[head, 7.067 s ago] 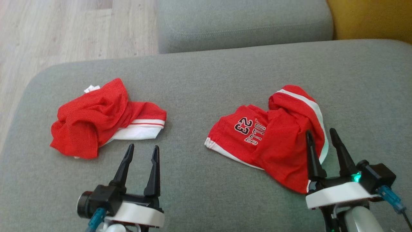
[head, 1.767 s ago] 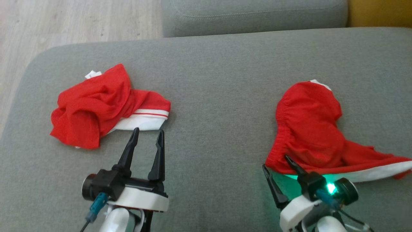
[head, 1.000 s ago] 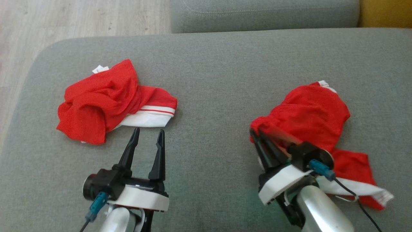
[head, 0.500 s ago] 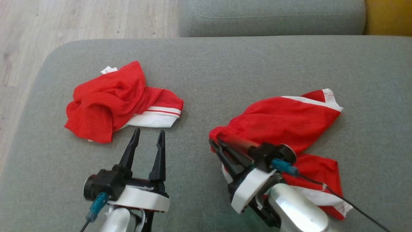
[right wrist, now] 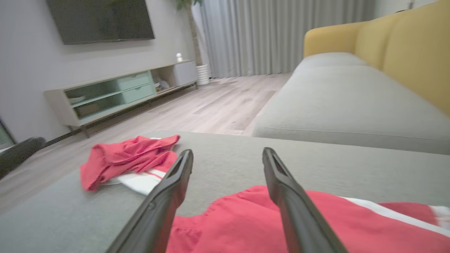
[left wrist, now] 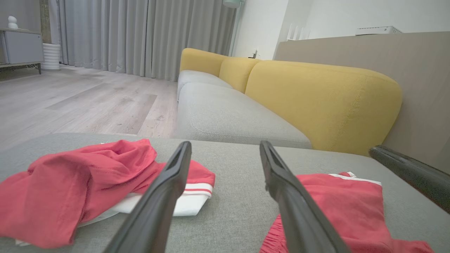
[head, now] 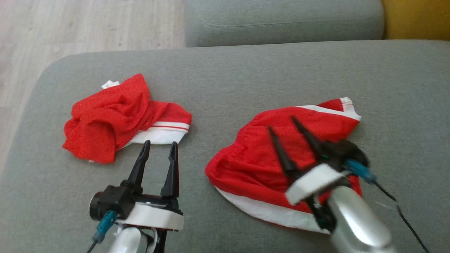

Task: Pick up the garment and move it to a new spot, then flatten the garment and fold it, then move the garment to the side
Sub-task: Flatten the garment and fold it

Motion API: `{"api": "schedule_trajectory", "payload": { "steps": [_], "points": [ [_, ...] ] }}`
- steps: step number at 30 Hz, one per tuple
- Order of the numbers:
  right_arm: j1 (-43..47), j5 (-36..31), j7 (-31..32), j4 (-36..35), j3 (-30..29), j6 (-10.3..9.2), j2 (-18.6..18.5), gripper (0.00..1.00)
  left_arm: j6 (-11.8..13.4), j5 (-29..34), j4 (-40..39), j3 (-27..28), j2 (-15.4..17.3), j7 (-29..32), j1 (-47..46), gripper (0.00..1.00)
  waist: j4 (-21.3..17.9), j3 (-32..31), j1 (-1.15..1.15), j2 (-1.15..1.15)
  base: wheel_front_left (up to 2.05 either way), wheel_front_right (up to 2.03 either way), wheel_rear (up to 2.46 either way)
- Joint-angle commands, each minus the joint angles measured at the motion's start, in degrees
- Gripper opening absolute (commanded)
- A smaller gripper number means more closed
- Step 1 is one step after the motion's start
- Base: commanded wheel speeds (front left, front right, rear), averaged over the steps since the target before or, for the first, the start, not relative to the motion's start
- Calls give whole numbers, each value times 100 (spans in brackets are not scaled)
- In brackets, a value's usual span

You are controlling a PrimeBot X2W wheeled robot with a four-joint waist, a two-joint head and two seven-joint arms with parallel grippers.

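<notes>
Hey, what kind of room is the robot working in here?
Most likely a home living room: a long grey sofa with yellow back cushions, a wall-mounted television above a low media cabinet, and floor-length curtains.

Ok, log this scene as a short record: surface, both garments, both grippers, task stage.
surface: grey sofa seat, wood floor beyond it
left garment: red with white trim, crumpled
right garment: red with white trim, lying loosely spread, not folded
left gripper: open, empty, near the left garment's white hem
right gripper: open, over the right garment, nothing between its fingers
task stage: flattening and folding not yet done
</notes>
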Motion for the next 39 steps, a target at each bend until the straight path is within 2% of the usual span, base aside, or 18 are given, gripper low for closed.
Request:
{"api": "schedule_trajectory", "payload": {
  "steps": [1, 7, 11, 16, 21, 27, 28, 32, 35, 36, 37, 38, 39],
  "points": [
    [156, -140, -70, -281, -184, -4, 37, 100, 23, -33, -215, 193, -3, -45, -72, 100, -87, -16, 0, 0, 0, 0, 0],
    [1035, -592, -81, -957, -1529, -4, 37, 100, 1, 2, -242, 231, -3, -45, -34, 100, -318, 11, 0, 0, 0, 0, 0],
    [1359, -688, -65, -1104, -2008, -4, 37, 100, -43, 37, -222, 205, -3, -45, -65, 100, -395, 82, 0, 0, 0, 0, 0],
    [1146, -726, 267, -982, -2481, -4, 37, 100, -90, 69, -226, 149, -3, -45, -175, 100, -333, 243, 0, 0, 0, 0, 0],
    [544, -483, 777, -436, -2858, -4, 37, 100, -136, 108, -163, 122, -3, -45, -254, 100, -148, 439, 0, 0, 0, 0, 0],
    [-237, -180, 1347, 615, -3051, -4, 38, 100, -178, 132, -133, 112, -3, -45, -348, 100, 97, 661, 0, 0, 0, 0, 0],
    [-237, -180, 1347, 615, -3051, -4, 38, 100, -178, 132, -133, 112, -3, -45, -348, 100, 97, 661, 0, 0, 0, 0, 0],
    [-691, -376, 1537, 1302, -3259, -4, 38, 100, -198, 127, -150, 95, -3, -45, -409, 100, 209, 787, 0, 0, 0, 0, 0],
    [-954, -775, 1547, 1659, -3281, -4, 38, 100, -199, 89, -152, 60, -3, -45, -457, 100, 281, 846, 0, 0, 0, 0, 0],
    [-1027, -834, 1557, 1759, -3264, -4, 38, 89, -196, 75, -154, 48, -3, -45, -473, 100, 301, 863, 0, 0, 0, 0, 0],
    [-1098, -898, 1557, 1842, -3252, -4, 38, 6, -192, 64, -157, 36, -3, -45, -490, 100, 319, 883, 0, 0, 0, 0, 0],
    [-1164, -1014, 1532, 1899, -3246, -4, 38, 0, -188, 54, -160, 23, -3, -45, -507, 100, 338, 901, 0, 0, 0, 0, 0],
    [-1228, -1157, 1489, 1933, -3272, -4, 36, 0, -184, 46, -160, 11, -3, -45, -525, 100, 355, 915, 0, 0, 0, 0, 0]
  ]
}}
